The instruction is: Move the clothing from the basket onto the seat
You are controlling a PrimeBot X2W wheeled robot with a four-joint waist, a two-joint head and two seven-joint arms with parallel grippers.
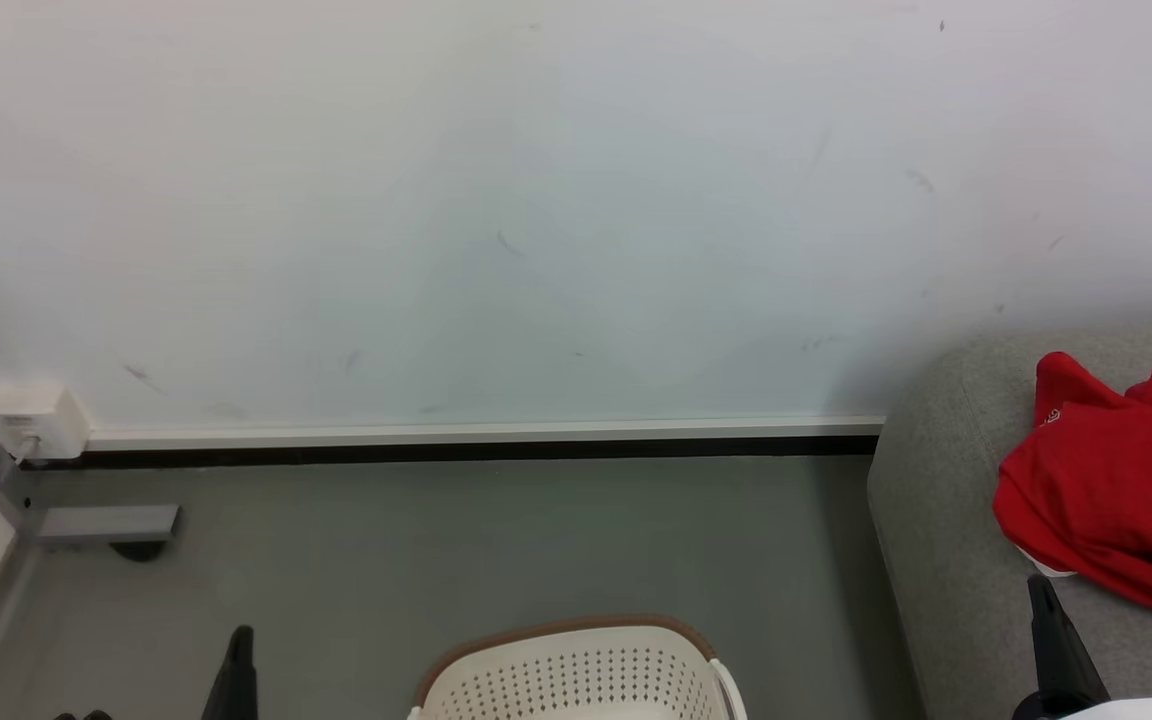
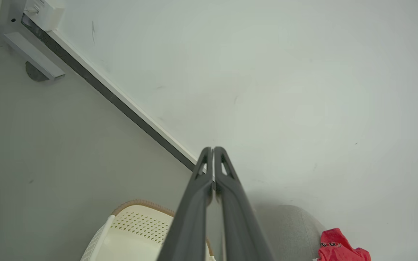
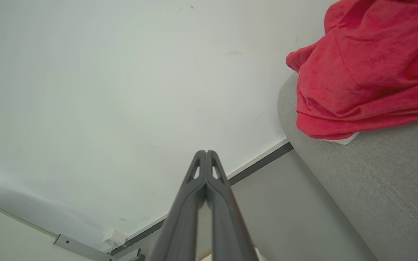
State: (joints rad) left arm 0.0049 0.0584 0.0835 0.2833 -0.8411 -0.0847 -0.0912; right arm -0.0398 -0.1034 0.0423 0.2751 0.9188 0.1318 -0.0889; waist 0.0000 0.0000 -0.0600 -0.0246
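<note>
Two pinched together, empty: left gripper (image 2: 213,148) | right gripper (image 3: 206,151) | clothing (image 1: 1116,490) on seat (image 1: 936,520)

A pale, lightly scuffed wall (image 1: 536,200) spans the far side. It meets a grey floor (image 1: 436,540) along a white-and-black skirting strip (image 1: 486,440). At far left, a small white box (image 1: 36,418) sits above a grey metal foot (image 1: 106,523).

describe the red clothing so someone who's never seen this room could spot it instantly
Find the big grey seat on the robot's right, by the white wall and beside the cream basket. The clothing lies crumpled on top of it. It is the only bright red thing among greys and whites.
</note>
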